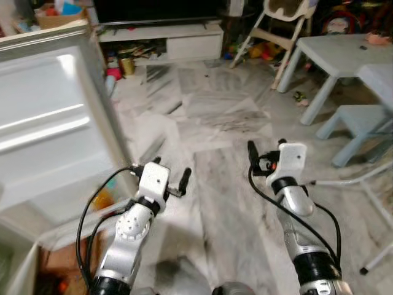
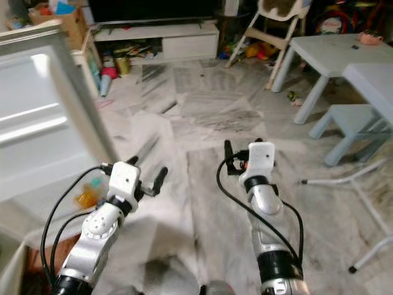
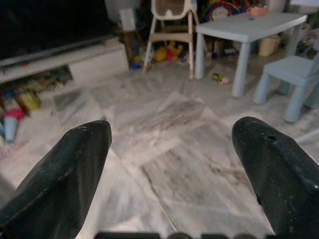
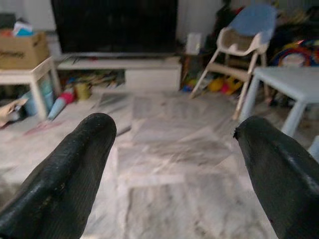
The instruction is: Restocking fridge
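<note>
Mostly cropped fridge door point(image 1: 49, 117) — perhaps ajar, left gripper point(image 1: 172, 175), right gripper point(image 1: 265, 152), jaws spread, empty.

fridge door point(image 1: 55, 123) running off frame left, blurring | fridge interior point(image 1: 18, 270) getting cropped at corner | toys point(image 1: 267, 49) under high chair point(image 1: 279, 27) too blurry to identify

fridge door point(image 1: 49, 117) open at left; TV unit point(image 1: 166, 40) far ahead; table point(image 1: 344, 52), stool point(image 1: 362, 120) at right
</note>
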### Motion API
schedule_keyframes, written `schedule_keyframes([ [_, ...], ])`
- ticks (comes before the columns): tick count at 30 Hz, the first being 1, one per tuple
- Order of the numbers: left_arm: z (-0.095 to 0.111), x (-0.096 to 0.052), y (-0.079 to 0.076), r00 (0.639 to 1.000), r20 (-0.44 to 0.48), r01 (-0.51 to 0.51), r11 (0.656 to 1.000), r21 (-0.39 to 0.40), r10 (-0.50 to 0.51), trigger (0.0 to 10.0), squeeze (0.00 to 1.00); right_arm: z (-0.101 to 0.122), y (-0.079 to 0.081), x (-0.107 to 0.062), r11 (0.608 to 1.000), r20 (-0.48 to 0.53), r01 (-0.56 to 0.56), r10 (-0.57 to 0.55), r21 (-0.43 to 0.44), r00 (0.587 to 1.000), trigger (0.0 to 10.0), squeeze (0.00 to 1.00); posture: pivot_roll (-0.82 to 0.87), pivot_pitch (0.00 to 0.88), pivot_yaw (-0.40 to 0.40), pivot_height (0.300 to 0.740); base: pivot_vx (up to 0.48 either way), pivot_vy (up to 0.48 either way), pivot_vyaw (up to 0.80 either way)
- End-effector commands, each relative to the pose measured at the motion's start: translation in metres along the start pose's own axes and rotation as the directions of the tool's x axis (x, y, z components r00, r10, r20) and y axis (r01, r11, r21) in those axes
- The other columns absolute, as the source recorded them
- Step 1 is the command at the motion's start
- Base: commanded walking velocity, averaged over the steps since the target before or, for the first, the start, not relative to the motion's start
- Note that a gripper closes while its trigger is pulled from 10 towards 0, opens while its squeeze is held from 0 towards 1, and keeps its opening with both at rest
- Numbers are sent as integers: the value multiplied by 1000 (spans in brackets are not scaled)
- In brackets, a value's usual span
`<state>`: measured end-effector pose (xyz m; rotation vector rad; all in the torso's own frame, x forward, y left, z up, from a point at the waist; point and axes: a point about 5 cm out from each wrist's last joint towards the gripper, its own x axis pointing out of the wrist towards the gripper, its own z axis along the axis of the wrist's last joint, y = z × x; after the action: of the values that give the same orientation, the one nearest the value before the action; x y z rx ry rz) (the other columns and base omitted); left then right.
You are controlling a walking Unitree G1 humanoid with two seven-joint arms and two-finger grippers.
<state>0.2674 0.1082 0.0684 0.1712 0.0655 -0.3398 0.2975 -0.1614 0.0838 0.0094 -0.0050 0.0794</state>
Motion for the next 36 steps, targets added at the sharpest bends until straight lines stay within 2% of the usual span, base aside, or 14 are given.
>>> schedule_keyframes([
  [1,-9,-2,15,996,-45,-77,997,28,78,10000,0,0,9,1,1000,3,-28,28,10,1000,10000,0,-8,0,-9,740,0,0,0],
  [9,-2,5,36,983,-31,-182,983,15,182,10000,0,0,7,-1,1000,3,-29,29,-5,1000,10000,0,-15,0,-3,740,0,0,0],
  [15,-10,1,53,947,-77,-314,949,-8,312,10000,0,1,10,-2,999,18,-48,48,-1,999,10000,0,-13,0,0,740,0,0,518],
  [19,-11,1,54,943,-89,-323,946,-27,320,10000,0,1,11,-2,999,19,-53,53,-3,998,10000,0,-11,0,0,740,0,0,714],
  [26,-8,4,50,959,-64,-278,959,-56,275,10000,0,1,9,-1,999,15,-43,43,-8,999,10000,0,-13,0,-1,740,0,0,0],
  [36,-7,6,48,962,-62,-271,961,-62,267,10000,0,1,9,-2,999,15,-44,45,-17,999,10000,0,-21,0,0,740,260,0,0],
])
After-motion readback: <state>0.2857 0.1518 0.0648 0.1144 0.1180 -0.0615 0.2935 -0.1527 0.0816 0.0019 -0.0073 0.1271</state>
